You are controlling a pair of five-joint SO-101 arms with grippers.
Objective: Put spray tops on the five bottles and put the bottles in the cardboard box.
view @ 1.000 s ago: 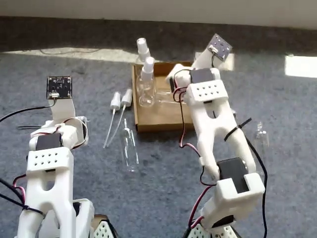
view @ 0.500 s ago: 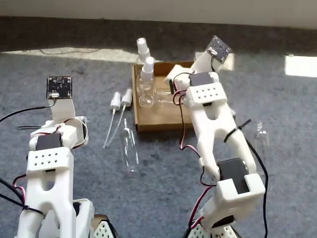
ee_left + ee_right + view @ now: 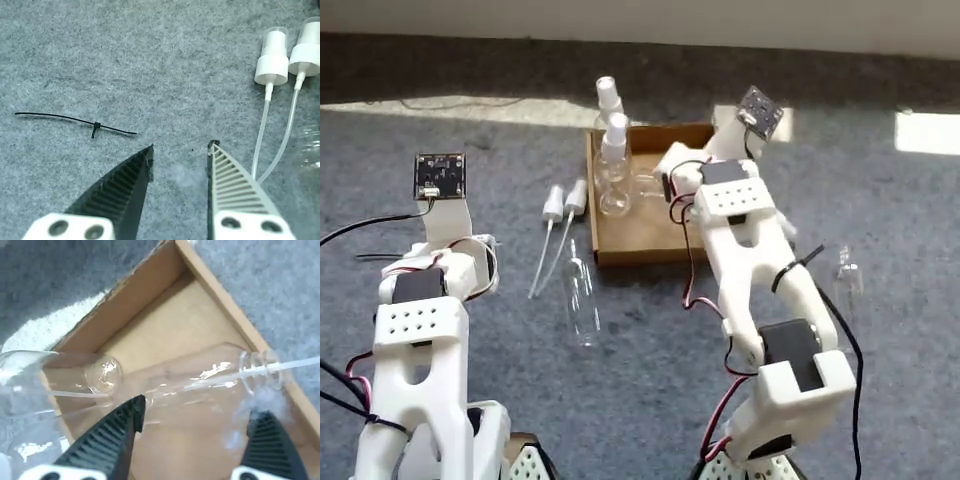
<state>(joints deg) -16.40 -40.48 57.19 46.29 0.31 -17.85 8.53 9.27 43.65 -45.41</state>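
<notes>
grey carpet (image 3: pixel 650 330) under both arms. your left gripper (image 3: pixel 182 146) hangs low over it, jaws partly apart, holding nothing. uncapped bottle (image 3: pixel 580 295) lies on its side near it, two loose spray tops (image 3: pixel 563 203) in between. further out, your right gripper (image 3: pixel 199 407) is spread wide over the cardboard box (image 3: pixel 640 257), jaws either side of a lying bottle (image 3: pixel 200 375), not closed on it. two capped bottles (image 3: pixel 613 170) stand at the box's far corner.

Grey carpet (image 3: pixel 640 340) serves as floor surface, carrying a cardboard box (image 3: pixel 640 257), two loose spray tops (image 3: pixel 553 204) side by side near it, an uncapped clear bottle (image 3: pixel 580 295) lying flat, a second clear bottle (image 3: pixel 847 272) well apart, and a black cable tie (image 3: pixel 75 120).
</notes>
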